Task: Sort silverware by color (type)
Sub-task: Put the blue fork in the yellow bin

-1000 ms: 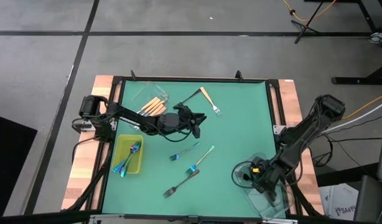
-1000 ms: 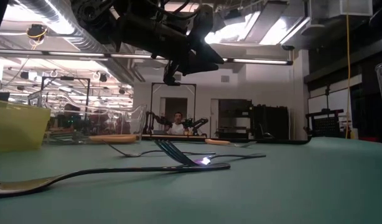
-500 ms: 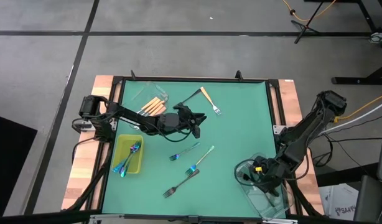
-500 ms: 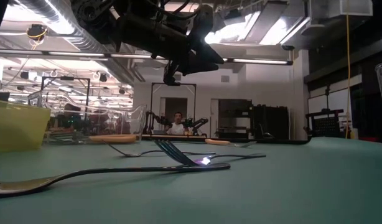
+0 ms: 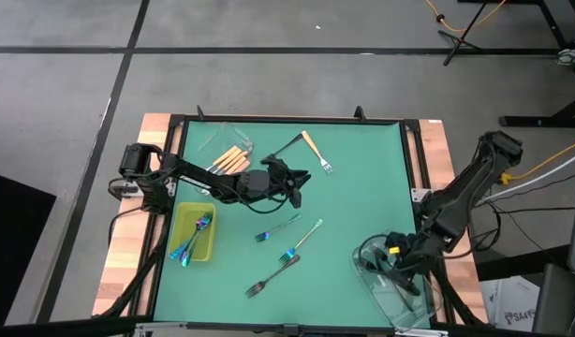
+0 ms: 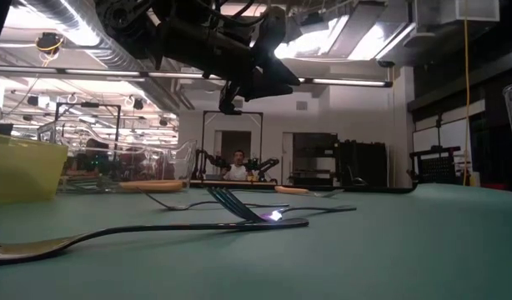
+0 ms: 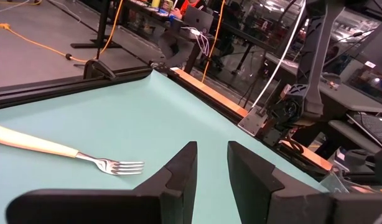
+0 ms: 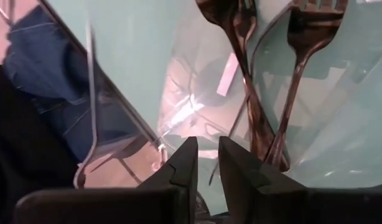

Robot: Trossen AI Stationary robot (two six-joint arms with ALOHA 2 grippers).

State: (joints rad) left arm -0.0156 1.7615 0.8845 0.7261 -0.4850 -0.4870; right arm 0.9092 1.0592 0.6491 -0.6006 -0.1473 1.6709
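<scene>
My left gripper (image 5: 299, 188) hovers open over the mat's middle, nothing between its fingers (image 7: 211, 171). Beyond it, an orange-handled fork (image 5: 313, 150) lies on the mat beside a dark fork (image 5: 286, 146). Two iridescent forks (image 5: 276, 227) (image 5: 302, 241) and a dark fork (image 5: 272, 276) lie nearer the front. My right gripper (image 5: 392, 265) is open and empty above a clear tub (image 5: 381, 301) at the near right corner. In the right wrist view its fingers (image 8: 208, 158) point down at two dark forks (image 8: 241, 74) (image 8: 298, 68) lying in that tub.
A yellow-green tray (image 5: 179, 229) at the near left holds iridescent forks. A clear tub (image 5: 222, 139) at the far left holds orange-handled forks (image 5: 231, 160). A raised black frame (image 5: 287, 119) rims the green mat. Bare mat lies between the loose forks and the right tub.
My right gripper has risen above the clear tub at the near right corner and drawn back a little toward the table's right edge, tipping less steeply downward. The forks have stayed where they were.
</scene>
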